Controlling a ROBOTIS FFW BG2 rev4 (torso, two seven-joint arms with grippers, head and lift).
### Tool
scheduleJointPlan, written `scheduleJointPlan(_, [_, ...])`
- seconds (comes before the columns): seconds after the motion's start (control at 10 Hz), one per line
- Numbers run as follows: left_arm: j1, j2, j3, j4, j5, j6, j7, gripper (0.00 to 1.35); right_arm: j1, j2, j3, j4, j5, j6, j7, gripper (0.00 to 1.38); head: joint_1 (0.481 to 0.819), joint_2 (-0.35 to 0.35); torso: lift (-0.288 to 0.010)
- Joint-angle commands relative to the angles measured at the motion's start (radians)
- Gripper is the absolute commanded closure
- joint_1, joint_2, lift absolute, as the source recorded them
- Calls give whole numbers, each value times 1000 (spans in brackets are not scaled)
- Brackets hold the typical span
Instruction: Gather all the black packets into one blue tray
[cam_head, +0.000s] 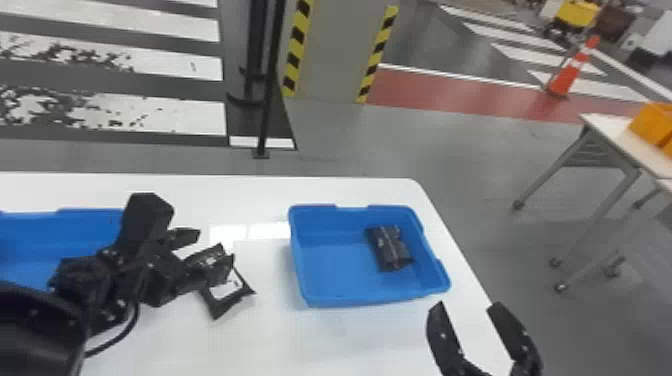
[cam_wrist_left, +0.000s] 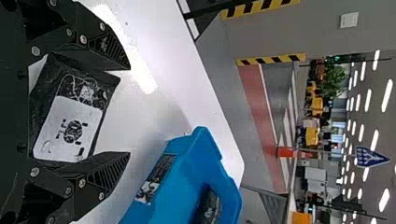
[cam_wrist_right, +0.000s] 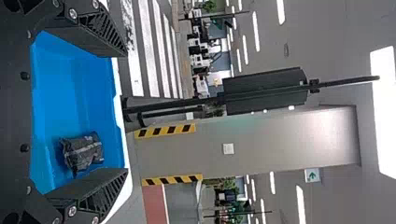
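Black, white-labelled packet sits framed by the open left hand, seemingly for pinching; open right hand near blue plastic tray.

The left gripper's fingers stand apart above the white tabletop, a black packet with a white label lying just beside and partly behind them, while a blue tray sits to their left, partly hidden by the arm. To the right of those fingers, and just beyond the right gripper's parted ones, another blue tray holds a dark packet near its right wall. Farther beyond both sets of fingers rises a pillar with yellow-and-black edges, with an orange cone to its right.
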Motion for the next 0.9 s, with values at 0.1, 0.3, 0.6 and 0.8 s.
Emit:
scheduleJointPlan(0.1, [-92, 0, -69, 150, -12, 56, 4, 404, -15, 1, 10, 11, -2, 0, 1, 150, 695, -350, -110])
scheduleJointPlan(0.3, [-131, -3, -94, 231, -16, 56, 5, 367, -22, 1, 14, 20, -4, 2, 5, 150, 695, -350, -110])
scheduleJointPlan(0.6, [-161, -9, -96, 307, -17, 73, 12, 381, -27, 1, 16, 30, -12, 0, 5, 150, 695, -350, -110])
scheduleJointPlan(0.8, [-161, -14, -92, 312, -49, 61, 25, 1110, -22, 1, 16, 30, -24, 0, 6, 150, 695, -350, -110])
